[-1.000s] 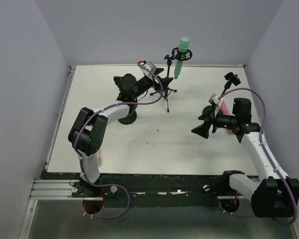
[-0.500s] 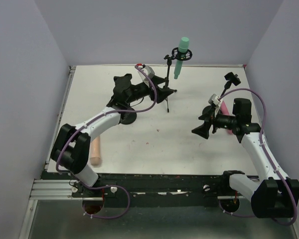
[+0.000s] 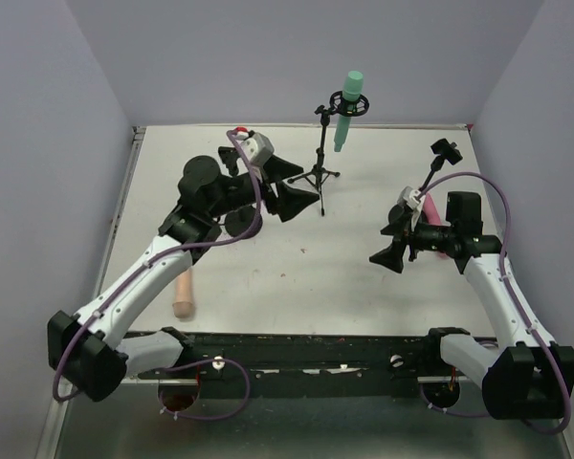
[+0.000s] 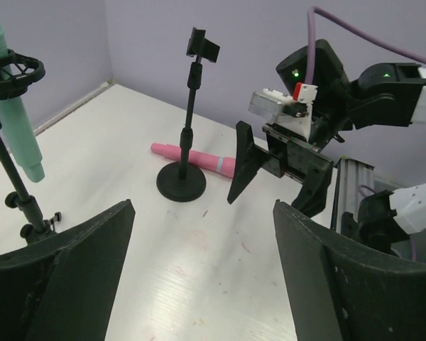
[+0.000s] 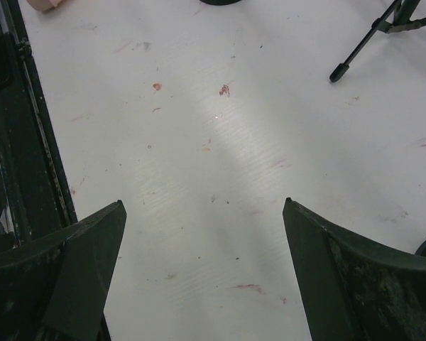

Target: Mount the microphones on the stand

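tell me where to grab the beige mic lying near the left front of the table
Grip the beige microphone around the middle of its slim body, coming straight down and closing across its width, left to right. It lies flat on the table, pointing roughly front to back, so only its long sides offer a pinch.

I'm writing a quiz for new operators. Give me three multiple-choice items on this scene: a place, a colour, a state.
1. Where is the pink microphone? A, in the tripod's mount; B, lying on the table beside the round-base stand; C, held aloft.
2. Which colour of microphone sits in the tripod stand? A, pink; B, beige; C, green.
3. The right end effector is: A, open, empty; B, shut on a microphone; C, shut, empty.
Answers: B, it lies flat by the stand's base; C, the green microphone hangs there; A, its fingers stand apart over bare table.
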